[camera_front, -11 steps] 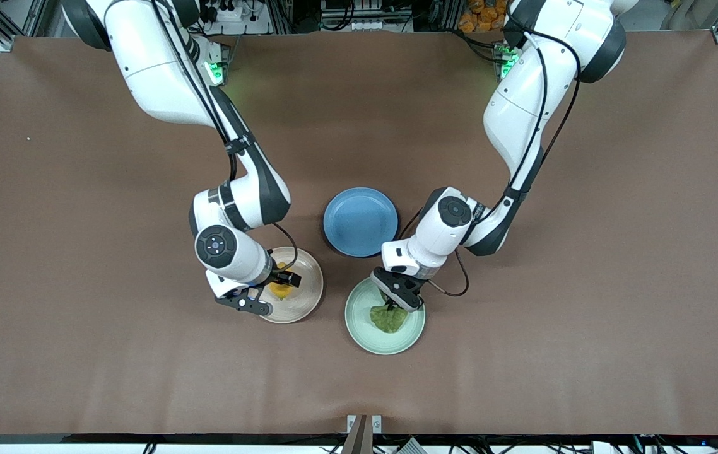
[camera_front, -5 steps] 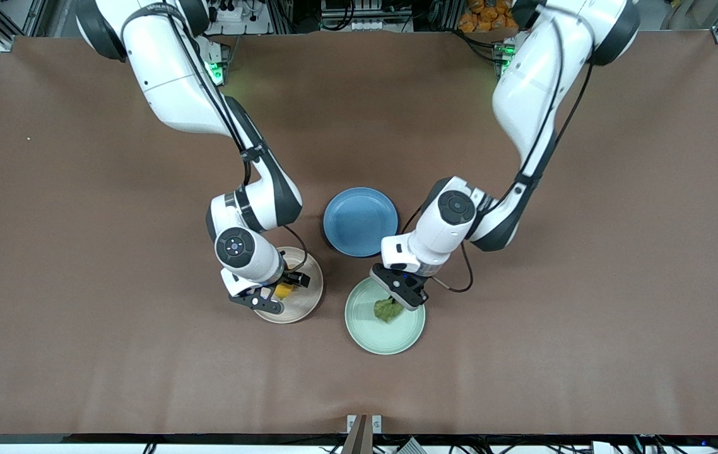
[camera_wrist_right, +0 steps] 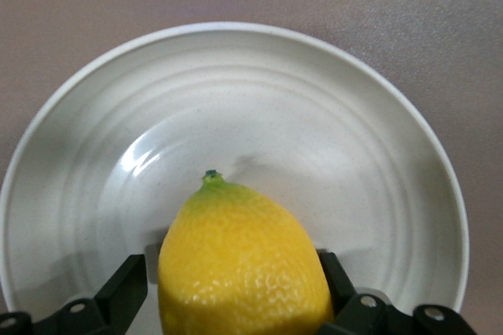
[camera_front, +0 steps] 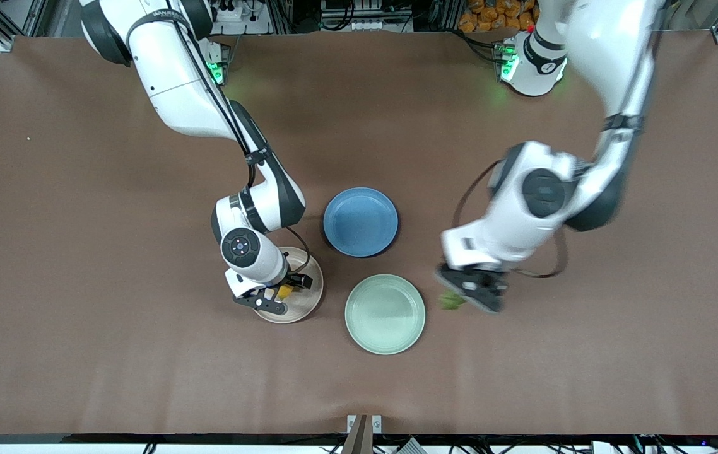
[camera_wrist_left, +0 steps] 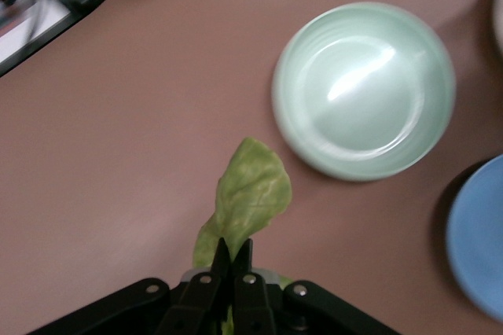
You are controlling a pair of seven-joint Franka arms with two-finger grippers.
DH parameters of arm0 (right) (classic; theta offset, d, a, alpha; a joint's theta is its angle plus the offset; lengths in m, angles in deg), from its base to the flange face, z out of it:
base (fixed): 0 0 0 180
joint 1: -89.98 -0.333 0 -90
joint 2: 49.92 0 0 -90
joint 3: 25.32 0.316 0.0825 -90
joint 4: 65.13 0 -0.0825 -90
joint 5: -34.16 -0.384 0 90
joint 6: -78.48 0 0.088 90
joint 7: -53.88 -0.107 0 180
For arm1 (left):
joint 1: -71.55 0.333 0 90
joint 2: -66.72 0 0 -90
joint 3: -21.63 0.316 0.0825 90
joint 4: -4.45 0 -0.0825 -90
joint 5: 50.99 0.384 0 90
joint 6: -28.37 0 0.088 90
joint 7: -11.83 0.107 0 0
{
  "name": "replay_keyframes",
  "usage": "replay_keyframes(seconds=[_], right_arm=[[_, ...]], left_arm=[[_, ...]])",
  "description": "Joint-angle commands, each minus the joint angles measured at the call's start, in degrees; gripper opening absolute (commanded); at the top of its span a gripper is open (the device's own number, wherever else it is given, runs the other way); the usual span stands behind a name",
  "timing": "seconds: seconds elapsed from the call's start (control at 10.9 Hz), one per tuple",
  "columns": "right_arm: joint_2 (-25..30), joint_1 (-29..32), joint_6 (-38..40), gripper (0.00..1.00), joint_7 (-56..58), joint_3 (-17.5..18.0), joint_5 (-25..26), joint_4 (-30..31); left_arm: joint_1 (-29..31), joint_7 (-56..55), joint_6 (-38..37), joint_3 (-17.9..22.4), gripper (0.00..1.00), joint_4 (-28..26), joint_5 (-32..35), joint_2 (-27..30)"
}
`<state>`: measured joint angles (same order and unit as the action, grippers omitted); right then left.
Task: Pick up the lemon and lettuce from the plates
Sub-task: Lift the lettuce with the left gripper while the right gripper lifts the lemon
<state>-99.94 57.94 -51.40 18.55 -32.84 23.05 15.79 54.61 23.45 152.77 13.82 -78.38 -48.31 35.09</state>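
Observation:
My left gripper [camera_front: 467,296] is shut on the lettuce [camera_front: 452,301], a green veined leaf, and holds it over bare table beside the mint green plate [camera_front: 385,313], toward the left arm's end. In the left wrist view the leaf [camera_wrist_left: 245,201] hangs from the closed fingertips [camera_wrist_left: 222,260], and the empty mint plate [camera_wrist_left: 363,87] lies off to one side. My right gripper [camera_front: 276,295] is open around the yellow lemon [camera_front: 283,291] over the beige-pink plate [camera_front: 299,306]. In the right wrist view the lemon [camera_wrist_right: 244,264] sits between the fingers [camera_wrist_right: 122,292] above the plate [camera_wrist_right: 236,115].
An empty blue plate [camera_front: 360,221] lies farther from the front camera, between the two arms; its edge shows in the left wrist view [camera_wrist_left: 479,248]. Brown table surface surrounds the plates.
My left gripper has lifted the lettuce off the mint plate and carried it toward the left arm's end of the table. My right gripper has shifted slightly with the lemon between its open fingers.

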Motion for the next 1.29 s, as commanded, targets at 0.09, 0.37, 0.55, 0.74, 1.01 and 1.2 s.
replay_keyframes(seconds=[0.09, 0.37, 0.55, 0.74, 1.01, 1.2], right_arm=[[-1.48, 0.31, 0.07, 0.56, -0.17, -0.22, 1.09, -1.55], [-0.26, 1.71, 0.95, 0.43, 0.70, -0.05, 1.53, -1.55], [1.93, 4.25, 6.54, 0.43, 2.11, 1.71, 1.62, -1.64], [5.00, 6.54, 10.77, 0.43, 5.43, 2.06, 1.27, -1.73], [10.36, 11.99, 16.49, 0.43, 11.32, 3.47, 1.44, -1.55], [13.62, 15.33, 20.18, 0.43, 17.28, 3.65, 1.53, -0.59]], left_arm=[[11.10, 8.40, -9.07, -0.45, 0.00, -3.12, 1.19, 1.41], [18.85, 12.21, -8.21, -0.36, 0.00, -2.86, 1.36, -4.03], [20.89, 11.51, -7.50, -0.36, 0.00, -2.77, 1.45, -6.59], [21.60, 7.13, -7.85, -0.45, 1.00, -2.86, 0.75, -6.78], [19.32, -7.86, -12.75, -1.24, 1.00, -2.68, 0.75, -1.52], [18.26, -14.76, -16.89, -1.16, 1.00, -2.33, 1.72, 2.96]])
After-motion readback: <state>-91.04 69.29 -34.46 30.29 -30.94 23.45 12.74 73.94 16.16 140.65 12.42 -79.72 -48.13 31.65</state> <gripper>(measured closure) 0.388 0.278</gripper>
